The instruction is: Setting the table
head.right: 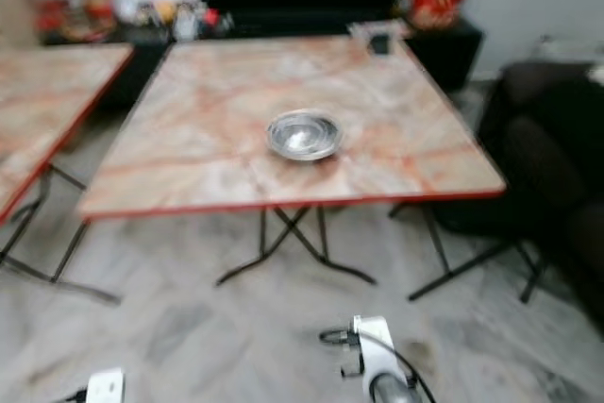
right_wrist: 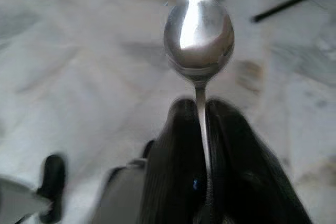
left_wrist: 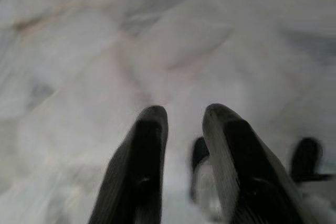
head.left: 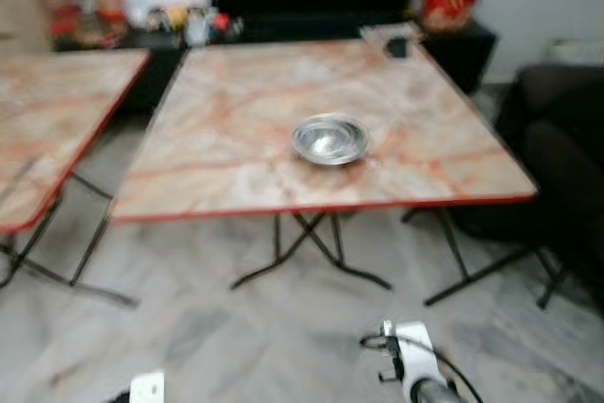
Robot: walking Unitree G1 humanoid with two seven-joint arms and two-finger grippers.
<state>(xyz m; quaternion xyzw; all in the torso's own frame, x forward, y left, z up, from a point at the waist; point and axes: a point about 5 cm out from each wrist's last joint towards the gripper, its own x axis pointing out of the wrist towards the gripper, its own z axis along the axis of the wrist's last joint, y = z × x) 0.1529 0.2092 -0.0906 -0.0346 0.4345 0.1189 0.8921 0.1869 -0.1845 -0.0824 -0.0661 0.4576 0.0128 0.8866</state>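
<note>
— Nearest to the cam?
— Right gripper [right_wrist: 202,129], low over the marble floor [head.left: 217,337], fingers pinched tight on a steel spoon [right_wrist: 199,32]. Handle is clamped between the pads, bowl end sticks out past the tips. So the spoon's long axis runs along the fingers, bowl leading.
— Left one?
— Left gripper [left_wrist: 184,145] is moving over the same floor, fingers a little apart, nothing between them.
— Ok, big to small, what's ahead?
— Folding table [head.left: 236,110], marble-look top w/ red edge, dead ahead at 12 o'clock. A second one like it [head.left: 47,120] sits off at 10 o'clock. Dark sofa [head.left: 566,158] at 2. Beyond the table, a dark low cabinet [head.left: 311,25] w/ ornaments, too blurred to name.
— And on the table?
— Steel bowl [head.left: 328,139], roughly mid-top, a bit toward the near edge. Small dark item at the far right corner, can't tell what.
— What does the next move hinge on?
— My read: bowl lies up and fwd of the right gripper, about 12 to 11 o'clock from that arm. Right arm is the nearer one and already has the spoon. It needs to rise above the tabletop, reach fwd, then lay the spoon just beside the bowl.
</note>
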